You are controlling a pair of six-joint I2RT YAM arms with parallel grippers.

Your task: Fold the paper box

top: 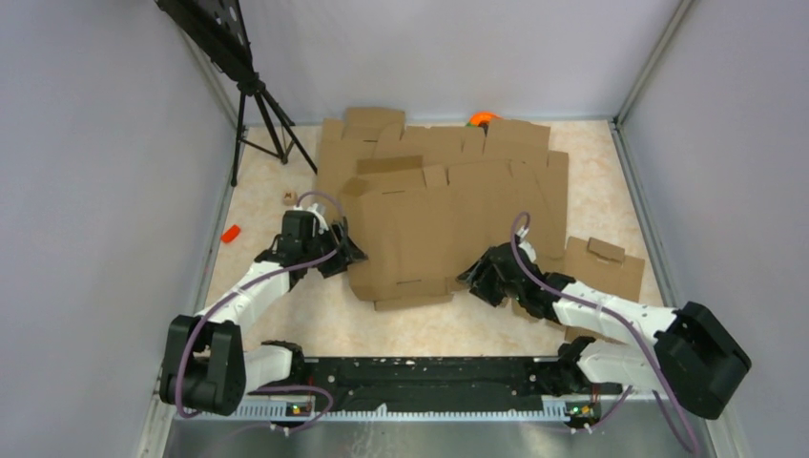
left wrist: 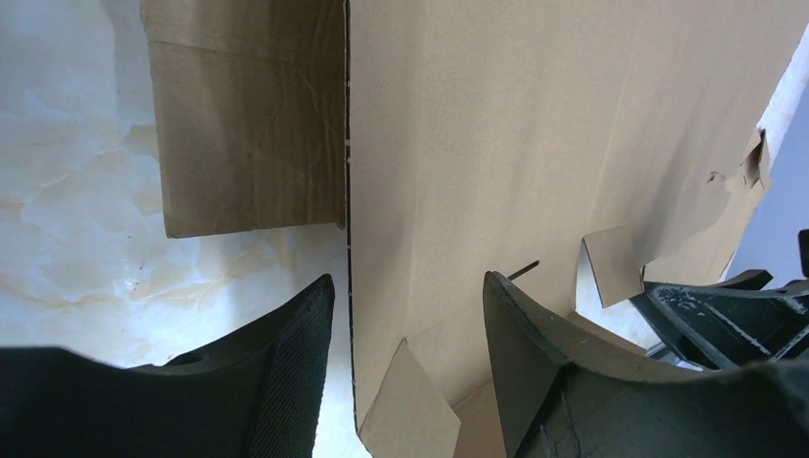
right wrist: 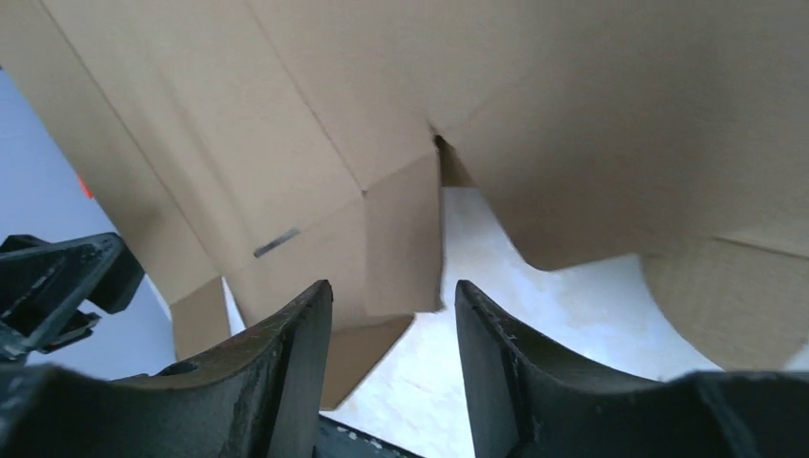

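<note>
While paper box sits between them, left tool spread astride its edge, right tool spread.

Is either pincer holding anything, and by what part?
No. Left pincer straddles the paper box at its left edge, right pincer at a lower flap; neither visibly clamps.

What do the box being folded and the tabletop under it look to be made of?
The paper box: plain brown cardboard, matte, with pressed crease lines and cut tabs and slots. The tabletop: a smooth, slightly glossy cream surface with marble-like veining, perhaps laminate or printed sheet rather than stone; the look leaves that open.
</note>
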